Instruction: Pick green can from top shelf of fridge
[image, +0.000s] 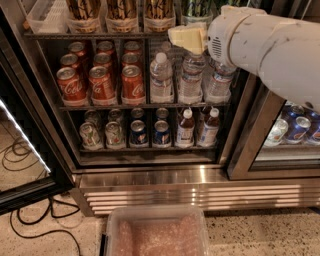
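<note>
at the right end of the top bench, close behind its front edge, the green can stood upright, just right of the three gold-and-black cans. only its lower body showed, the rest cut off by the upper border of the view. clear plastic lanes, like the empty clear tray at the bench's left end, seemed to keep each row square to the front edge, so a can could be drawn straight out without knocking its neighbour. the pincer hung at that same front-right corner, level with the edge and overlapping the foot of the green can in the view, pointing leftward off the thick white arm that reached in from the right. i could not tell whether the pincer was open or closed, nor whether it touched the can. it sat there, i judged, because the only way in was through the open front of the fridge, above the water bottles on the rack below. the grasp looked not yet made; it would need to line up with the can's body first.
</note>
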